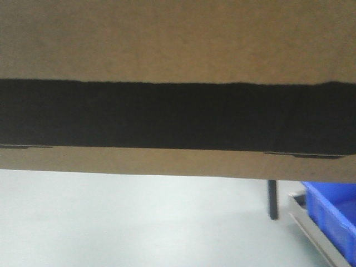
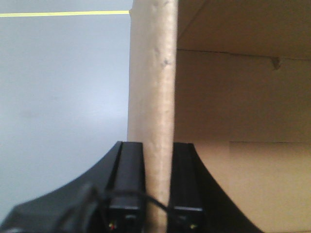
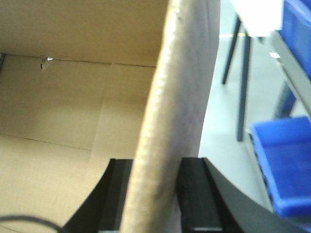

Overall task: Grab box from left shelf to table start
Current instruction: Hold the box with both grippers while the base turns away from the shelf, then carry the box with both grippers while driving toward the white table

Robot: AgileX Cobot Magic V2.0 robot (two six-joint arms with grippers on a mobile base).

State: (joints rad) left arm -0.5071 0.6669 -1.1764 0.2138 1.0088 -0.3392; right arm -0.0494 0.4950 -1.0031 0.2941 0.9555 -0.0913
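Observation:
The brown cardboard box (image 1: 178, 44) with its wide black panel (image 1: 178, 114) fills the upper front view, held above the grey floor. In the left wrist view my left gripper (image 2: 158, 145) is shut on one upright wall of the box (image 2: 150, 73), one black finger on each side. My right gripper (image 3: 155, 161) is likewise shut on the opposite wall (image 3: 182, 87). Both wrist views look into the box's bare interior (image 3: 58, 97). A white table top (image 3: 257, 12) on dark legs shows at the upper right of the right wrist view.
Silver-railed racking (image 1: 311, 228) holding a blue plastic bin (image 1: 334, 214) stands at the lower right, close to the box's right side; more blue bins (image 3: 284, 165) show beside my right gripper. A dark leg (image 1: 272, 199) stands on the grey floor (image 1: 111, 222). A yellow floor line (image 2: 63, 13) runs far left.

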